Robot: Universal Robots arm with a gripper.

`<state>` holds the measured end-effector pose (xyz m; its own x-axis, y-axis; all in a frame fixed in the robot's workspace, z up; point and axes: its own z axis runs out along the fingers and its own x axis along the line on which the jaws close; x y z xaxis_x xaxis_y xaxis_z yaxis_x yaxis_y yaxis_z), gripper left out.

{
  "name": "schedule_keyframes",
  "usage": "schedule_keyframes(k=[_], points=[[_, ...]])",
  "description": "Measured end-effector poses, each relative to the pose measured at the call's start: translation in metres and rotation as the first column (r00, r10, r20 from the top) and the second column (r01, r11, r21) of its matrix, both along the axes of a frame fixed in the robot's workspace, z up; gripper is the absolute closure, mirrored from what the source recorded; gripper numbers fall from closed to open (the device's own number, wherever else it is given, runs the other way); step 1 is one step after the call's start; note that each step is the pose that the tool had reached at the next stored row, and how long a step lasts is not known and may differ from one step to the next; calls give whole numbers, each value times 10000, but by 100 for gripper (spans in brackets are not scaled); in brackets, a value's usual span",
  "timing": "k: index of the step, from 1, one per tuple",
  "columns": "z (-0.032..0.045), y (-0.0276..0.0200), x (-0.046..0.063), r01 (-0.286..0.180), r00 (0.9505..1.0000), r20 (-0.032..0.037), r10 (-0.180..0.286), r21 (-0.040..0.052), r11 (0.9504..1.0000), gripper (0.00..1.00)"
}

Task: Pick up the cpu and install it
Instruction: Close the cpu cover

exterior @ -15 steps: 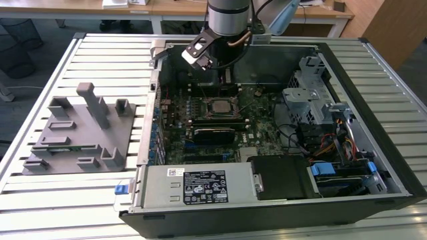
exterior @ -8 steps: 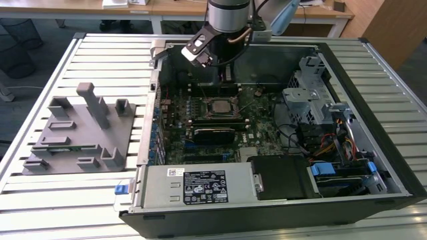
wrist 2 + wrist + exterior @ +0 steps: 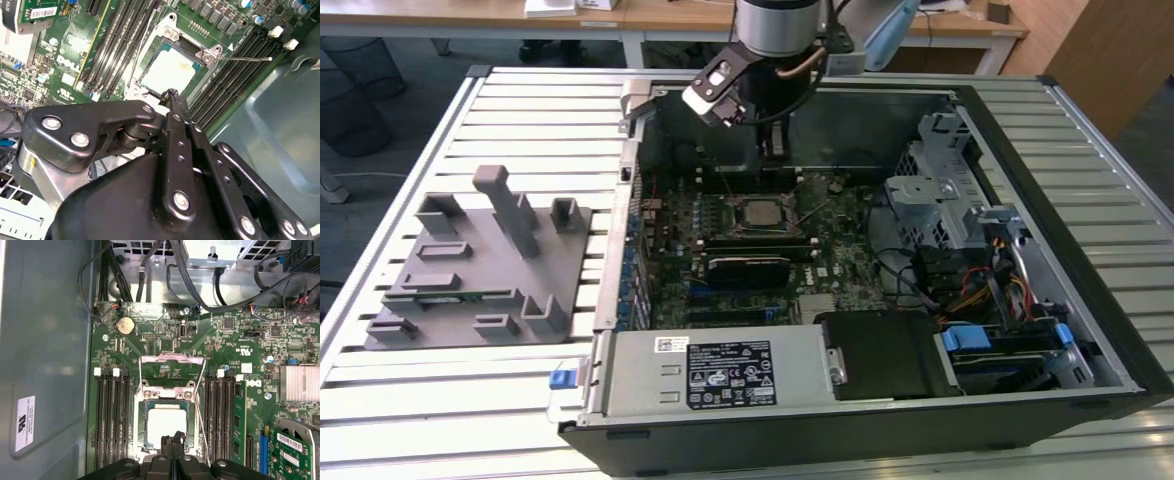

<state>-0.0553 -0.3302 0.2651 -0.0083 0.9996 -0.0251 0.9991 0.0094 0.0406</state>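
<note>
The cpu, a pale silvery square, lies flat in the black-framed motherboard socket; it also shows in the second wrist view and the exterior view. The socket's metal load plate is swung up and the thin lever is released. My gripper hangs just above the near edge of the cpu, its black fingertips pressed together with nothing between them. In the exterior view the gripper reaches down into the open computer case.
Memory slots flank the socket on both sides. A finned heat sink and cables lie close by. Outside the case, a grey fixture holds a green memory stick. The power supply and drive cage crowd the case.
</note>
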Motion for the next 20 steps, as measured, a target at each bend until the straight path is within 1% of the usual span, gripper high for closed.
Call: schedule_keyframes(k=[5,20], points=[[81,0,0,-1,10000,1,1,-1,10000,89],[287,0,0,0,10000,2,0,0,10000,89]])
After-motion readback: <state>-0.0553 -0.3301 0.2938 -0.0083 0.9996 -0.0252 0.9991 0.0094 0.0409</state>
